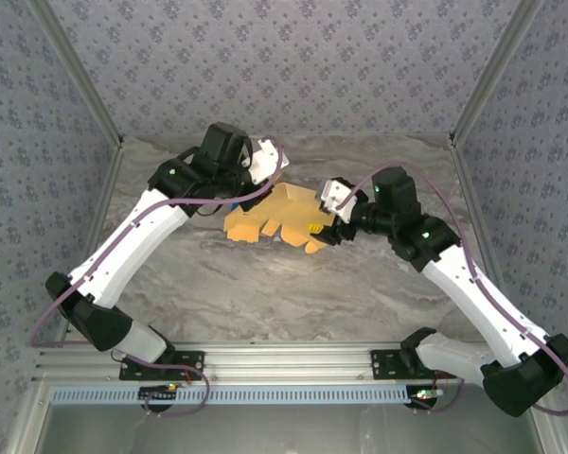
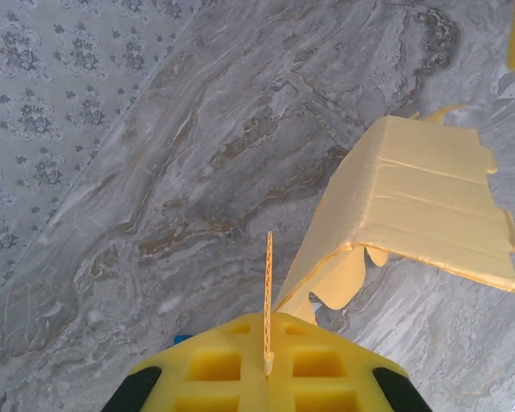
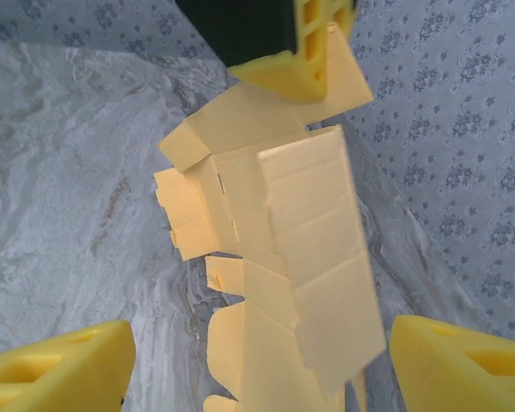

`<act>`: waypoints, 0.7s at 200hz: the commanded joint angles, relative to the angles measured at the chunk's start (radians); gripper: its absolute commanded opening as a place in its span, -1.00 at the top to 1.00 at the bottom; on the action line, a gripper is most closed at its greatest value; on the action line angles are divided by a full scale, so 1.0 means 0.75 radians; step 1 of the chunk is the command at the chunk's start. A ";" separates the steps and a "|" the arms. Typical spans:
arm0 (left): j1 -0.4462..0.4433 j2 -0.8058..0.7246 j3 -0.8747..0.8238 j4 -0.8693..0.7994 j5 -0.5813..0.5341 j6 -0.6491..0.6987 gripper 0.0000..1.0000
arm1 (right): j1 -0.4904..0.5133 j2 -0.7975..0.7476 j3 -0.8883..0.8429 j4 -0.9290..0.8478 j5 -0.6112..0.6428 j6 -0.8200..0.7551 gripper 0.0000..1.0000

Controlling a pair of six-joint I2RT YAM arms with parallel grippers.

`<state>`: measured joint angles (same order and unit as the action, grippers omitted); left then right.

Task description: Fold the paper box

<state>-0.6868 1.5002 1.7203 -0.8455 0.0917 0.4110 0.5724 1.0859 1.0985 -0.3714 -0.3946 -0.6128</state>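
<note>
Yellow paper box pinched in left jaws, between right jaws

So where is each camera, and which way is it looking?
Top: above and behind, looking down at the table; left arm, right arm and box show.
Left wrist: on the left arm, looking along the left gripper at the box.
Right wrist: on the right arm, looking past the open right gripper at the box.
Shared: every view has the box.

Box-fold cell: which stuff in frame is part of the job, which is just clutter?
Job: paper box; left end effector, shut on it; right end effector, open.
Lying about: small blue object; marble table; patterned backdrop.
</note>
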 commanded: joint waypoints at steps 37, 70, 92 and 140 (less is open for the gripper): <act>0.005 -0.001 0.059 -0.035 0.024 0.008 1.00 | 0.139 0.119 -0.041 0.331 0.378 -0.165 -0.59; 0.004 -0.001 0.060 -0.027 0.040 0.002 1.00 | 0.146 0.186 -0.019 0.363 0.390 -0.190 -0.56; 0.005 0.000 0.064 -0.032 0.046 0.002 1.00 | 0.143 0.220 -0.027 0.382 0.394 -0.190 -0.52; 0.006 0.000 0.066 -0.034 0.056 0.006 1.00 | 0.114 0.234 -0.027 0.392 0.349 -0.156 -0.19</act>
<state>-0.6868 1.5002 1.7252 -0.8642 0.1108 0.4110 0.6716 1.2644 1.0679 -0.1009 -0.1192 -0.7372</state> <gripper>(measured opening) 0.043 0.631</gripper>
